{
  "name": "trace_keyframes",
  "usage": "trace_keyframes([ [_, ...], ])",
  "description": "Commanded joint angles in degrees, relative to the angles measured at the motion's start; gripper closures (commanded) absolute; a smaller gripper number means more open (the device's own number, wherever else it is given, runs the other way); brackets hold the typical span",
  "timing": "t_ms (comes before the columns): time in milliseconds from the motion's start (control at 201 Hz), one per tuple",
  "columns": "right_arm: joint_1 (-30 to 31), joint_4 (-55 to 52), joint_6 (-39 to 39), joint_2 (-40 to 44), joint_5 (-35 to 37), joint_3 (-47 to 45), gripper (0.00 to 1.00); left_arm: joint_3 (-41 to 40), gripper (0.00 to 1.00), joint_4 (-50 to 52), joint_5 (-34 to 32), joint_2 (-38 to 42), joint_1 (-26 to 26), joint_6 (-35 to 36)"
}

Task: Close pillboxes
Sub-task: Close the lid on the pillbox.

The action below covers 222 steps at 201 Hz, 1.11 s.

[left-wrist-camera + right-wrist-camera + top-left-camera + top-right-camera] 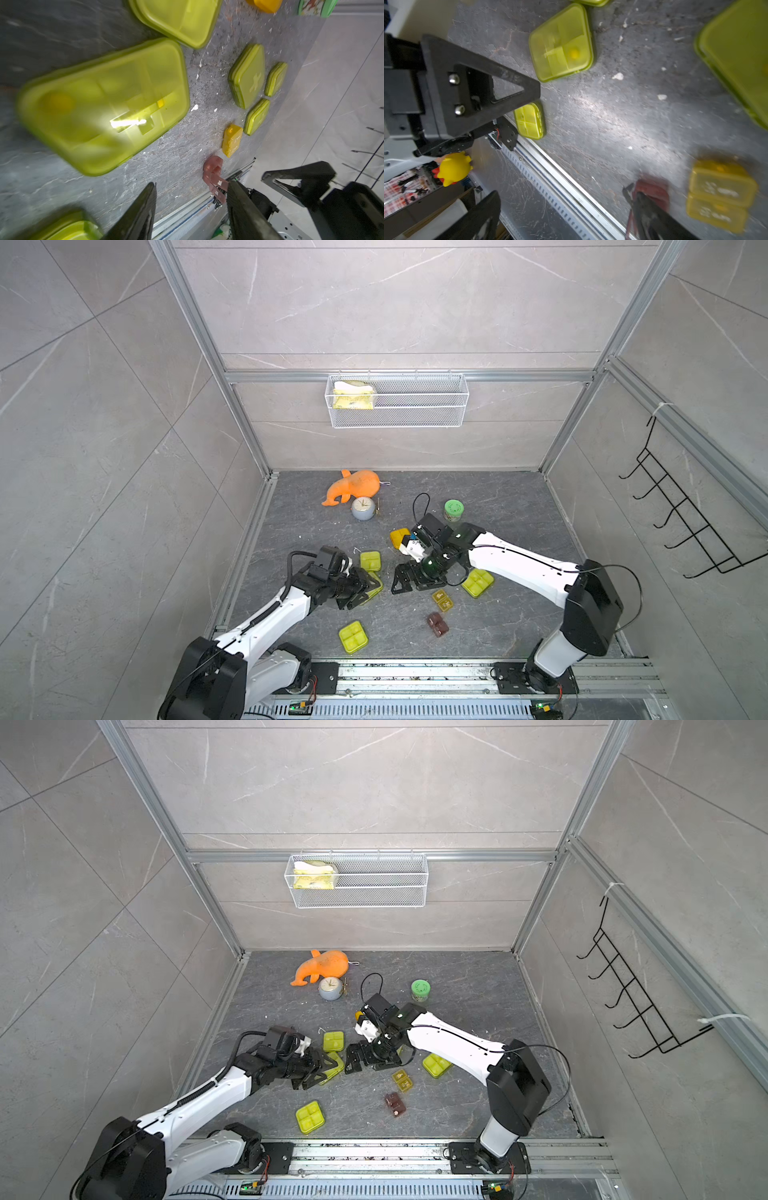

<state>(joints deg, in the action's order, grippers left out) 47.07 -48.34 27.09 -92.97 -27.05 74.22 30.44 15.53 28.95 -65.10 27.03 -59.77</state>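
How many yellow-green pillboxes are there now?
6. Nearest box ahead of the left gripper; far box beyond it; front box by the rail; side box beside the right arm; fifth and sixth, seen from the left wrist, lie under that arm. Others may be hidden.

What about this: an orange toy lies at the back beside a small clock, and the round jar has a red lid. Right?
The lid is wrong: the round jar has a green lid, as both top views show. The orange toy does lie beside the clock.

Arms low and inward — left end effector [363,592] and right end effector [406,583] (tips near) both agape
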Motion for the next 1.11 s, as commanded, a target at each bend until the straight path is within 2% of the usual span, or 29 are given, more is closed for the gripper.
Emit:
trace_keyframes([
  [0,0.1,-7.8,-4.1,3.7,4.9,-2.5,0.00,2.6,0.39,-4.7,-2.9,-2.3,2.9,-2.0],
  [304,0.2,-11.7,-6.2,11.4,5.7,-11.2,0.00,3.4,0.35,-8.5,-5.6,-6.5,8.4,-4.1],
  [568,0.4,-10.6,-5.1,15.7,6.2,-17.6,0.00,5.8,0.31,-10.8,-7.2,-11.8,14.0,-5.4],
  [1100,1.8,-2.4,-4.0,11.5,5.3,-22.8,0.02,8.9,0.31,-11.7,-9.3,-16.1,18.5,-7.0],
])
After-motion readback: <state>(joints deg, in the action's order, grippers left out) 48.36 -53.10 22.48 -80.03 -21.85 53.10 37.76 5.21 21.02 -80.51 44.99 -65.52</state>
